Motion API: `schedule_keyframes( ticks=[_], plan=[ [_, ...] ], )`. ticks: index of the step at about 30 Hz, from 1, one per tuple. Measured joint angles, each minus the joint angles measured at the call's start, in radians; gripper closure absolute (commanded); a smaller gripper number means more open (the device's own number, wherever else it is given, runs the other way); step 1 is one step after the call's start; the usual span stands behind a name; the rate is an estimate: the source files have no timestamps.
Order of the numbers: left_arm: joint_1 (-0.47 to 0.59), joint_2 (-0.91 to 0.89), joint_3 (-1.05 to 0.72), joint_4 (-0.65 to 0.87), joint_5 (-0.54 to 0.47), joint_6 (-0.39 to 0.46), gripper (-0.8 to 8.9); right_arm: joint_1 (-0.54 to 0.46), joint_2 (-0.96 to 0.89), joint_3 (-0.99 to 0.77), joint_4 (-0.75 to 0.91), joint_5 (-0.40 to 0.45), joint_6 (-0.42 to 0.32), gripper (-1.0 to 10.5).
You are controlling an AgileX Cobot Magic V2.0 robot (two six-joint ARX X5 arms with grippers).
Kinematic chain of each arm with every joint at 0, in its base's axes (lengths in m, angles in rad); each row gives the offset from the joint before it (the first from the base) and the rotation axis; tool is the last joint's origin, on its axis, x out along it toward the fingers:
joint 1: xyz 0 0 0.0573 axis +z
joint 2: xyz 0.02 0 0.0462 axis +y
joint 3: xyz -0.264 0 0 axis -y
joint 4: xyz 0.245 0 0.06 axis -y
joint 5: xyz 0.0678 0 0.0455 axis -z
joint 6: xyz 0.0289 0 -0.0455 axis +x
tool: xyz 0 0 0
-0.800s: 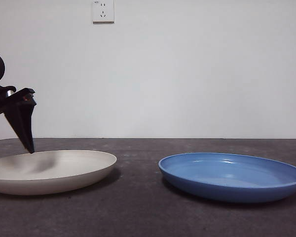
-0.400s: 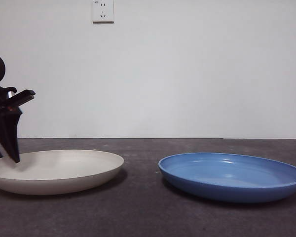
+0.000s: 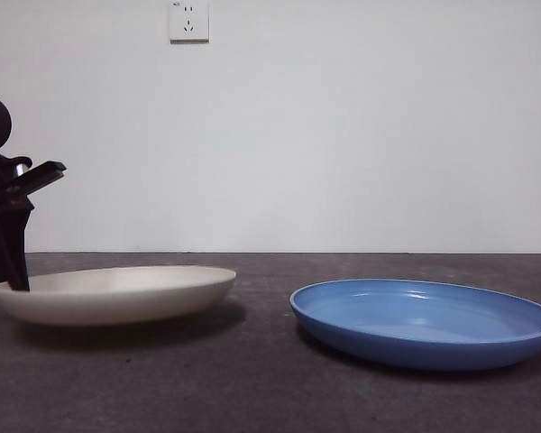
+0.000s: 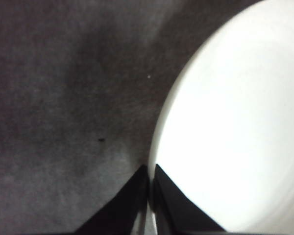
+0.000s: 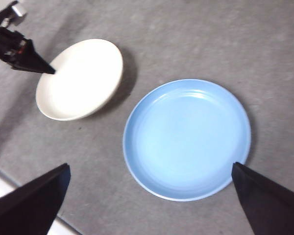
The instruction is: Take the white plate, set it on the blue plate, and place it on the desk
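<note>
Your left gripper (image 4: 148,178) is clamped on the rim of the white plate (image 3: 117,293), one jaw over the inside of the dish and the other under its outer edge, the two nearly meeting with only the thin wall of the rim between them. In the front view that gripper stands at the plate's far left edge, and the plate looks to be tilted, its gripped side raised and a shadow showing beneath it, though you cannot tell whether the far side is clear of the desk (image 3: 252,388) or resting on it. The blue plate (image 3: 424,320) lies flat on the desk to the side, near the white one but apart from it, with bare tabletop between the two. Your right gripper (image 5: 149,198) hangs high above the scene with its jaws spread wide, holding nothing and waiting. By the look of it, you are in the pick-up step, with the grasp made and the lift just under way. The next move calls for raising the white plate fully clear, carrying it level across to sit over the blue plate, and lowering it centred; a one-sided rim grip may let it sag or slip.
</note>
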Motion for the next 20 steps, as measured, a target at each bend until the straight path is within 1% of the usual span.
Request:
schedule_keyframes(
  ticks=[4, 7, 9, 13, 20],
  plan=[
    [-0.019, 0.000, 0.069, -0.052, 0.006, -0.026, 8.05, 0.000, -0.029, 0.070, -0.053, 0.065, 0.000, 3.7],
    [-0.061, 0.000, 0.125, -0.085, 0.041, -0.043, 8.05, 0.000, -0.053, 0.111, -0.066, 0.110, -0.001, 3.7],
    [-0.108, 0.000, 0.157, -0.098, 0.050, -0.062, 8.05, 0.000, -0.072, 0.126, -0.068, 0.131, -0.002, 3.7],
    [-0.217, 0.000, 0.203, -0.110, 0.052, -0.095, 8.04, 0.000, -0.104, 0.137, -0.092, 0.135, -0.005, 3.7],
    [-0.420, 0.011, 0.277, -0.094, 0.051, -0.159, 8.04, 0.000, -0.156, 0.138, -0.204, 0.135, -0.024, 3.7]
  ],
)
